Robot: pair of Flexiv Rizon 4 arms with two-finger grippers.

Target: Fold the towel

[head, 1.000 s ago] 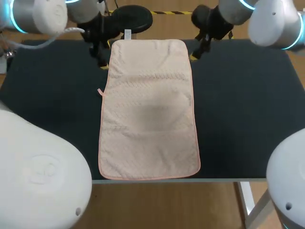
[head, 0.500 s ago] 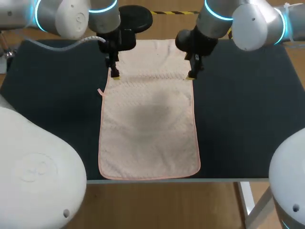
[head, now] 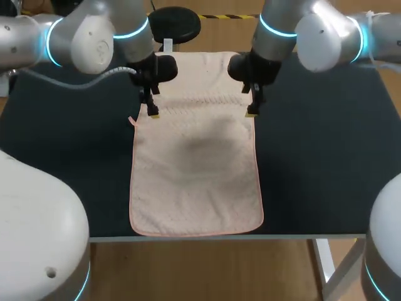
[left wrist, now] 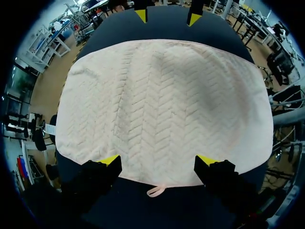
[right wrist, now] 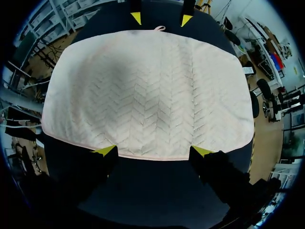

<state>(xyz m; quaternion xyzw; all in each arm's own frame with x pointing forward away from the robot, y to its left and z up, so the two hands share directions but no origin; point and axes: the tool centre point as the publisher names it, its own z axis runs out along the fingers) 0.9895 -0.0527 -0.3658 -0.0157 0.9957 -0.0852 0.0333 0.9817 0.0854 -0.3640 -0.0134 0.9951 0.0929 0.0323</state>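
Note:
A pale pink towel (head: 195, 150) lies flat and unfolded on the dark table, its long sides running from far to near. My left gripper (head: 152, 113) hangs open over the towel's left long edge, just beyond the small pink loop (head: 131, 120). In the left wrist view its fingertips (left wrist: 110, 160) straddle that edge and the loop (left wrist: 155, 192). My right gripper (head: 252, 111) stands open at the right long edge, level with the left one. In the right wrist view it (right wrist: 153, 151) frames the towel's hem (right wrist: 147, 156), with nothing between its fingers.
The towel's near hem (head: 197, 231) lies almost at the table's front edge. A white label (head: 168, 44) sticks out at the far hem. Bare dark tabletop (head: 326, 138) stretches on both sides of the towel.
Both arms have come from the towel's far corners toward the near side, along its long edges, and lowered. Both grippers stayed open. The towel has not moved.

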